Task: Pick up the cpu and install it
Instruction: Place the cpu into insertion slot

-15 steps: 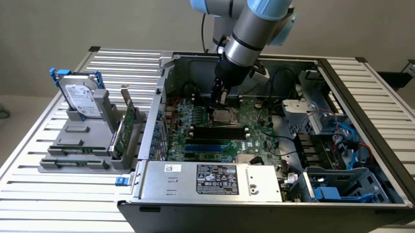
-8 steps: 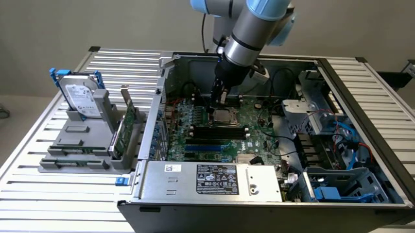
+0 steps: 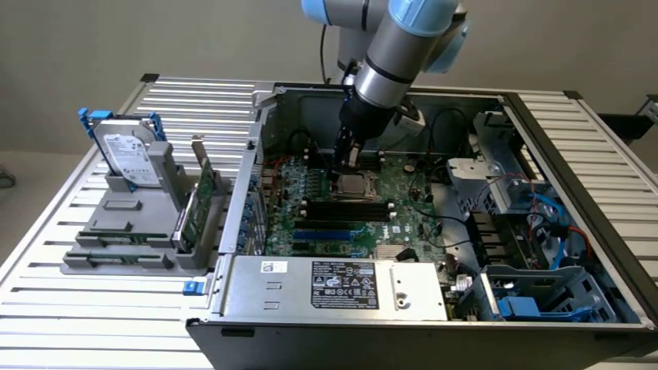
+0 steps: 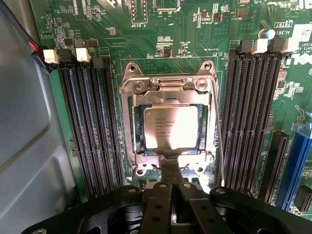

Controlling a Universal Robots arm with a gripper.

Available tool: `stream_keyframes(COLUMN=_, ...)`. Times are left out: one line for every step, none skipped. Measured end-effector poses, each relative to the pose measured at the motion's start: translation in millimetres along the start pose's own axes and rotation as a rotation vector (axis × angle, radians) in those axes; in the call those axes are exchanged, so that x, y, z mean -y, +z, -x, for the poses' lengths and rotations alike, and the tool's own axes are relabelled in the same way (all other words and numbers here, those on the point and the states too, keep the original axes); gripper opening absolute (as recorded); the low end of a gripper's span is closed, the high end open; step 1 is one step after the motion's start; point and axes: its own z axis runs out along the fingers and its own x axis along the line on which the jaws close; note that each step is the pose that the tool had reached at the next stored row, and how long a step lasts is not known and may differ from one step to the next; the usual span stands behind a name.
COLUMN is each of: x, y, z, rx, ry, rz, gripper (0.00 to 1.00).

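Note:
The cpu (image 4: 171, 127), a small square chip with a shiny silver top and printed text, lies flat inside the metal-framed socket (image 4: 131, 122) on the green motherboard (image 4: 195, 39). In the exterior view the cpu (image 3: 360, 185) sits in the middle of the board inside the open computer case. My gripper (image 4: 171, 171) is shut, its two dark fingers pressed together with nothing between them, the tips just above the socket's near edge. The exterior view shows the gripper (image 3: 350, 160) reaching down at a slant over the socket.
Black memory slots (image 4: 92, 126) (image 4: 251, 112) flank the socket on both sides. The grey case wall (image 4: 24, 146) is close by. A power supply (image 3: 340, 285) sits at the case front. A hard drive with blue handles (image 3: 129, 158) stands in a grey rack outside the case.

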Motion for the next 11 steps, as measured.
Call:
stream_keyframes(x=0.0, y=0.3, z=0.0, rx=0.0000, ry=0.000, rz=0.0000, gripper=0.11)
stream_keyframes(x=0.1, y=0.5, z=0.0, rx=0.0001, ry=0.000, rz=0.0001, gripper=0.11)
stream_keyframes(x=0.1, y=0.8, z=-0.1, rx=0.0001, ry=0.000, rz=0.0002, gripper=0.11)
stream_keyframes(x=0.1, y=1.0, z=-0.1, rx=0.0000, ry=0.000, rz=0.0003, gripper=0.11)
stream_keyframes(x=0.1, y=1.3, z=-0.1, rx=0.0000, ry=0.000, rz=0.0006, gripper=0.11)
stream_keyframes(x=0.1, y=1.6, z=-0.1, rx=0.0000, ry=0.000, rz=0.0010, gripper=0.11)
stream_keyframes(x=0.0, y=2.0, z=-0.2, rx=-0.0001, ry=0.000, rz=0.0015, gripper=0.11)
stream_keyframes(x=-0.1, y=2.6, z=-0.2, rx=-0.0003, ry=0.000, rz=0.0021, gripper=0.11)
stream_keyframes(x=-0.2, y=3.1, z=-0.2, rx=-0.0002, ry=0.000, rz=0.0025, gripper=0.11)
stream_keyframes(x=-0.3, y=3.5, z=-0.2, rx=-0.0001, ry=0.000, rz=0.0029, gripper=0.11)
stream_keyframes(x=-0.4, y=3.9, z=-0.2, rx=-0.0001, ry=0.000, rz=0.0033, gripper=0.11)
